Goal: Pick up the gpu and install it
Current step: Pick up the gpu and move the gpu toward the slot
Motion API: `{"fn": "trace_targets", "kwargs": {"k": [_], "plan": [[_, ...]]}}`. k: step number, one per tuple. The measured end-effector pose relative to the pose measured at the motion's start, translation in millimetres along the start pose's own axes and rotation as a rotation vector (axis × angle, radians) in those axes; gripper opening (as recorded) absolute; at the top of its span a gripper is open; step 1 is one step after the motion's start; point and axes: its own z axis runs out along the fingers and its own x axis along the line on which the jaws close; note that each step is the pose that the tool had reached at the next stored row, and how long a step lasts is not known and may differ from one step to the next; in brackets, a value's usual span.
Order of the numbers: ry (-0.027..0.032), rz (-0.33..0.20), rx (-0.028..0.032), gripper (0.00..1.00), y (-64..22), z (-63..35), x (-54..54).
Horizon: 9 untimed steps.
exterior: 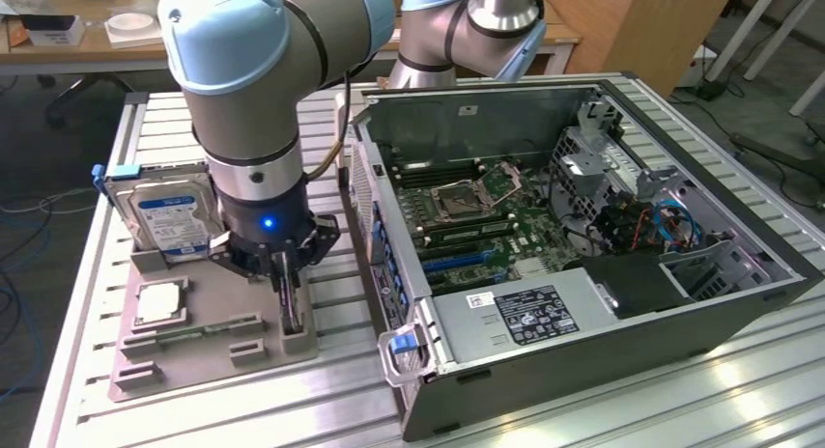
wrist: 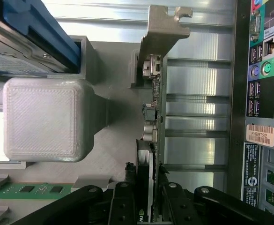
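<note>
Exterior view: the pincer [exterior: 286, 274] is set down over the gpu [exterior: 294, 318], which stands on edge in the grey holder [exterior: 207, 366] on the slatted surface [exterior: 103, 409]. The holder lies at 9 o'clock of the open computer case [exterior: 619, 361]. The hard drive [exterior: 165, 221] is at 10 o'clock of the card and the memory stick [exterior: 207, 329] at 8 o'clock.

Wrist view adds the card's silver end bracket [wrist: 162, 28] and the case's rear ports [wrist: 261, 61] alongside.

The pincer is clamped on the card. In the exterior view the arm hides the card's upper edge.
</note>
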Motion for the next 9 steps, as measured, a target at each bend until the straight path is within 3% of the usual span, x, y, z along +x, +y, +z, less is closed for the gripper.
{"fn": "trace_targets", "kwargs": {"k": [9], "plan": [[0.0,0.0,0.0,0.27,0.0,0.0,0.0]]}}
